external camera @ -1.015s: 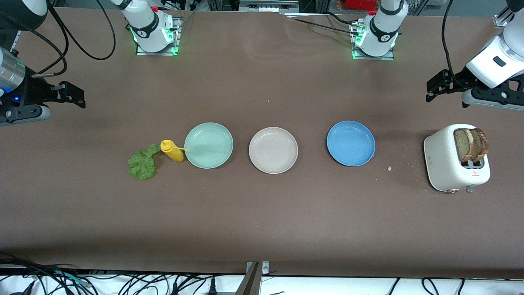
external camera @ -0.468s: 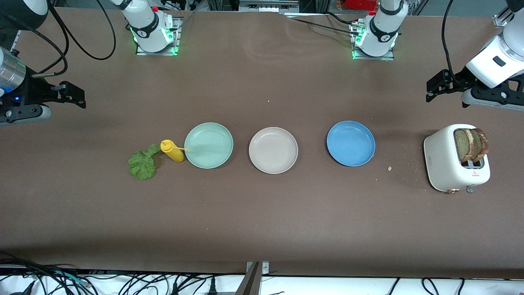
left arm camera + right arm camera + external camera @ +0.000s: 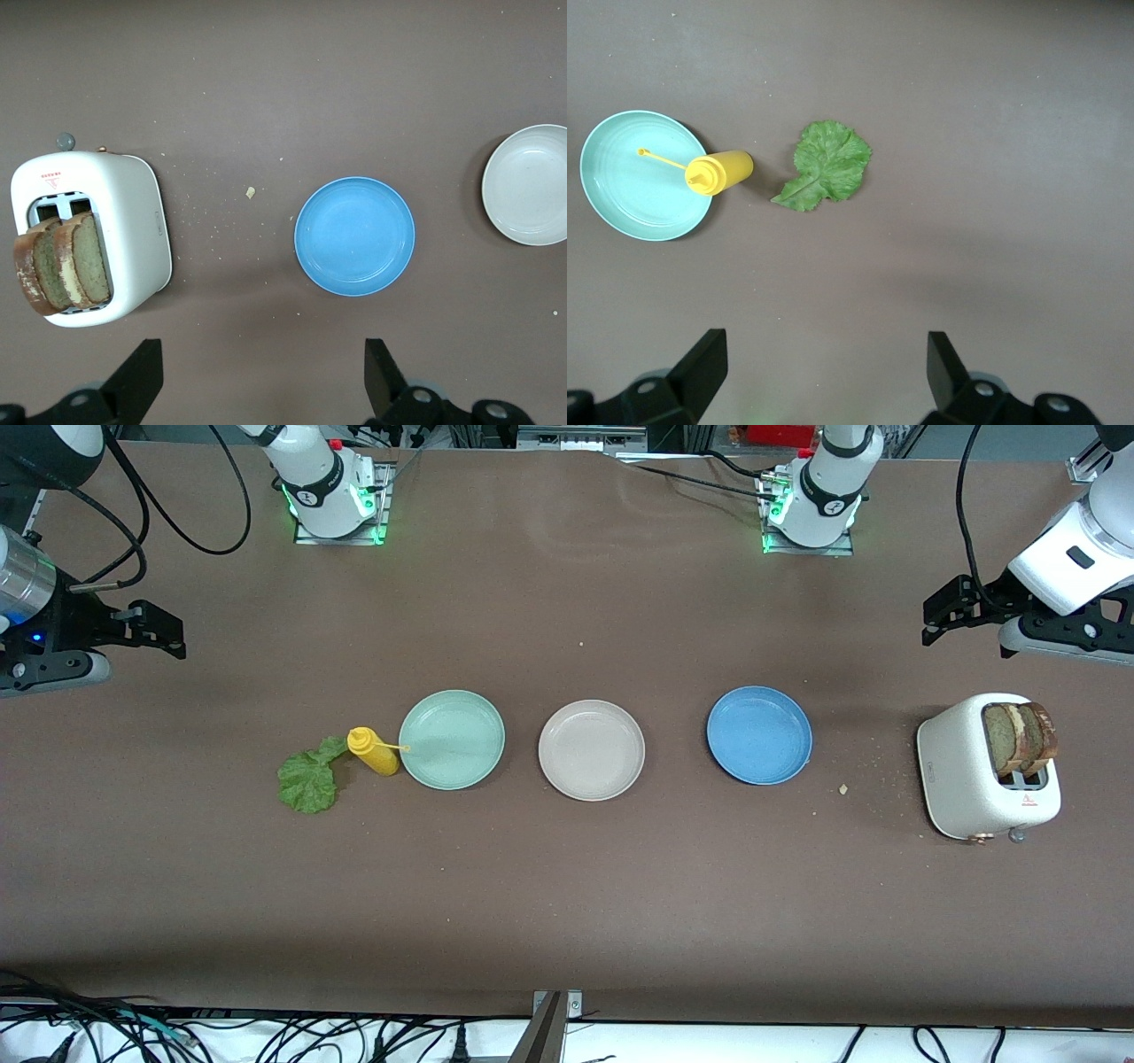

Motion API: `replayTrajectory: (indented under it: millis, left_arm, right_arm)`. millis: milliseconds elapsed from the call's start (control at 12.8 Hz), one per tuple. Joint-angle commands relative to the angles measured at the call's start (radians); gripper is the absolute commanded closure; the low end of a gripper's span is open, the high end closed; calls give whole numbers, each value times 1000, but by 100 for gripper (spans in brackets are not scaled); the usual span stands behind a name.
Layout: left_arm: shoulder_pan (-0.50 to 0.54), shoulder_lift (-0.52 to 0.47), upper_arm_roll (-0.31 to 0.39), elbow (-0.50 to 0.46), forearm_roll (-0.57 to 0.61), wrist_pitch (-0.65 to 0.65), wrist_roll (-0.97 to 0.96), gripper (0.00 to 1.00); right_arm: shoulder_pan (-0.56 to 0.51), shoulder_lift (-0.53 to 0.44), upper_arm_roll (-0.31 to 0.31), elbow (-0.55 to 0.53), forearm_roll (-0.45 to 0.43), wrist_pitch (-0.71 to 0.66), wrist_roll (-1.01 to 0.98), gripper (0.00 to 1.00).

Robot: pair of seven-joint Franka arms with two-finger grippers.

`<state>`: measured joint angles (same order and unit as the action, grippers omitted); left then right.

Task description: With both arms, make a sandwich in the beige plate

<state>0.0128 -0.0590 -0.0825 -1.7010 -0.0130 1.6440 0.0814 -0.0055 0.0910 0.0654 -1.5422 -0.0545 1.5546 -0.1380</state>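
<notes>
The empty beige plate point(image 3: 591, 749) point(image 3: 530, 184) sits mid-table between a mint-green and a blue plate. Two toasted bread slices point(image 3: 1019, 737) point(image 3: 62, 266) stand upright in the slots of a white toaster point(image 3: 961, 771) point(image 3: 133, 221) at the left arm's end. A green lettuce leaf point(image 3: 308, 779) point(image 3: 826, 166) lies flat on the table toward the right arm's end. My left gripper point(image 3: 930, 622) point(image 3: 263, 372) hangs open over bare table beside the toaster. Over bare table at its own end, my right gripper point(image 3: 177, 638) point(image 3: 826, 367) is open too. Neither holds anything.
A blue plate point(image 3: 759, 735) point(image 3: 354, 235) lies between the beige plate and the toaster. A mint-green plate point(image 3: 452, 740) point(image 3: 629, 190) has a yellow squeeze bottle point(image 3: 374, 751) point(image 3: 719, 172) standing beside it, nozzle over its rim. Crumbs dot the table near the toaster.
</notes>
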Motion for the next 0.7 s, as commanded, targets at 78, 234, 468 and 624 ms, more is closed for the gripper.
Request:
replayTrajectory:
  millis: [78,234,468,624]
  left_arm:
    - [9,10,-2,30,-16,-26,23,0]
    - [9,10,-2,30,-16,-26,23,0]
    - [9,10,-2,30,-16,-26,23,0]
    - [9,10,-2,30,-16,-26,23,0]
  right_arm:
    - [2,-5,2,11,-7,-1,-5,0]
    - [2,-5,1,11,-5,-5,-5,0]
    - [2,-5,4,11,-4,-5,-5,0]
    - [4,-7,17,11,-7,-4,-3,0]
